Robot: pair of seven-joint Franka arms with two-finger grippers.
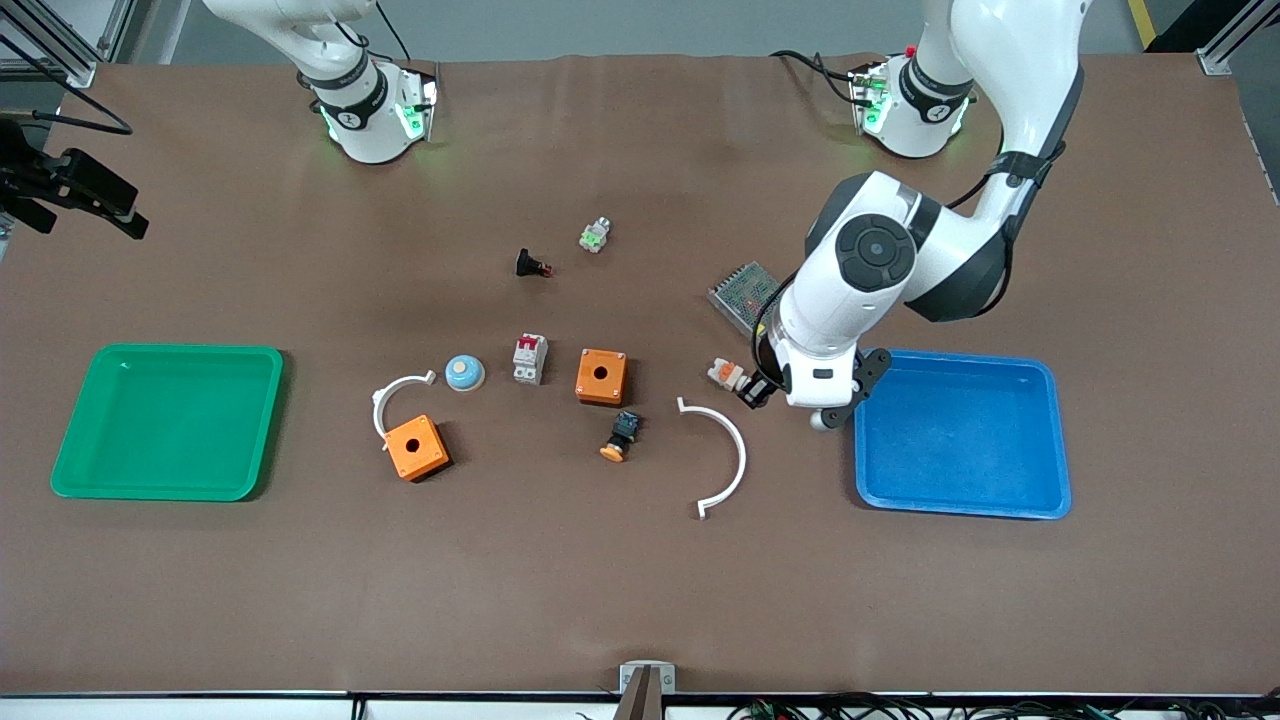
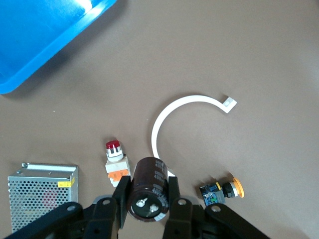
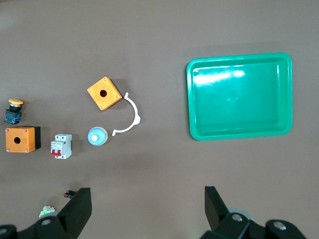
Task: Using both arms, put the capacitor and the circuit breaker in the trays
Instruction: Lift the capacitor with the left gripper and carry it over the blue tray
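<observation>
The left tool (image 2: 148,195) is clamped on the capacitor (image 2: 148,188), a dark cylinder with a silvery end facing the wrist camera, one black finger (image 2: 121,191) pressed to each side of it. Seen from the front, this left tool (image 1: 757,390) hangs low over the bench (image 1: 640,590) just beside the blue tray (image 1: 962,497), at the left arm's end. Directly beneath it lie the white-orange connector (image 2: 115,163) with its red tip and one end of a large white arc (image 2: 169,115); the perforated metal box (image 2: 42,191) sits close to one side, and the black-and-blue button (image 2: 222,189) with an orange cap to the other. The right tool (image 3: 144,209) is held high, its fingers (image 3: 77,206) spread wide apart with nothing between them (in the front view it is at the far left edge). Far below it, toward the middle of the bench, the circuit breaker (image 3: 61,146) lies flat with its red levers showing, between an orange box (image 3: 20,139) and a pale blue dome (image 3: 96,136). The circuit breaker (image 1: 530,358) is well apart from both tools. A second orange box (image 3: 104,92), a small white arc (image 3: 128,117) and the green tray (image 3: 239,96) also lie under the right tool's view.
</observation>
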